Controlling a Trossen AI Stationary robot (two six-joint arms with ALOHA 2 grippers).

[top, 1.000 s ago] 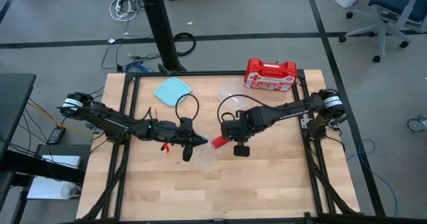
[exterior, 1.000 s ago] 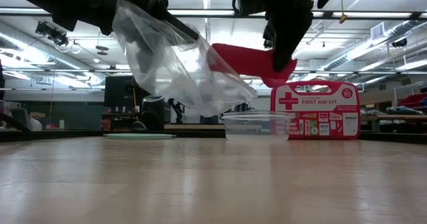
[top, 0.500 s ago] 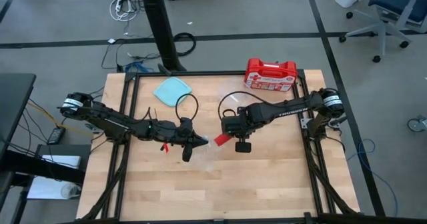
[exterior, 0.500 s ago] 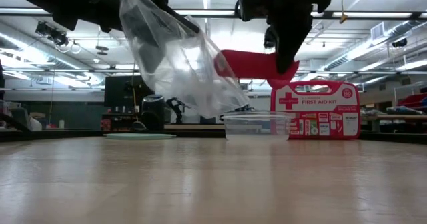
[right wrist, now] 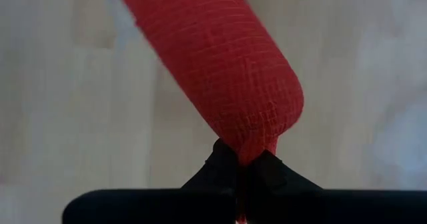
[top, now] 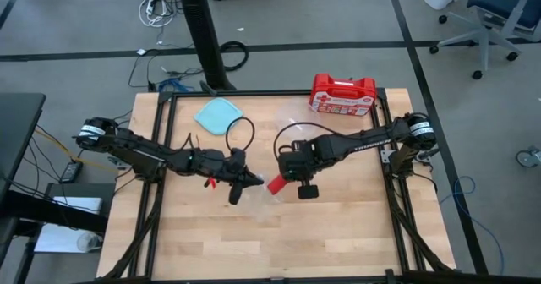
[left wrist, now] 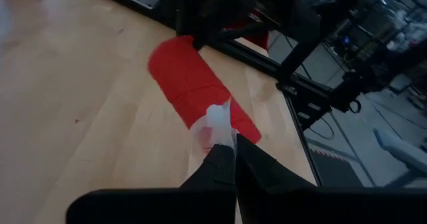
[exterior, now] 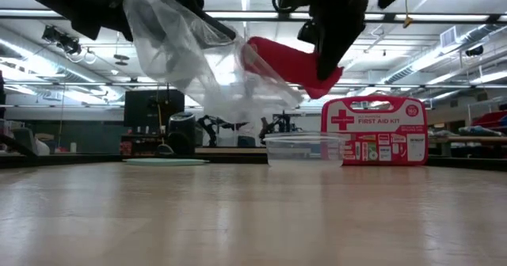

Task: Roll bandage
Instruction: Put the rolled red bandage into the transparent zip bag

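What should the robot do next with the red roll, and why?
Probably push the bandage a little further into the bag. The right gripper is shut on one end of it, the left gripper is shut on the bag's edge, both are up off the table, and the roll's free end points into the bag.

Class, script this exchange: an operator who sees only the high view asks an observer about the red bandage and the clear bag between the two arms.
Operator: Is the bandage touching the table?
Observer: No. The low view shows the bandage held up in the air, clear of the table.
Operator: How is it gripped?
Observer: In the right wrist view, the right jaws are shut on one end of it.
Operator: And the bag?
Observer: In the left wrist view, the left jaws are shut, pinching an edge of the clear bag.
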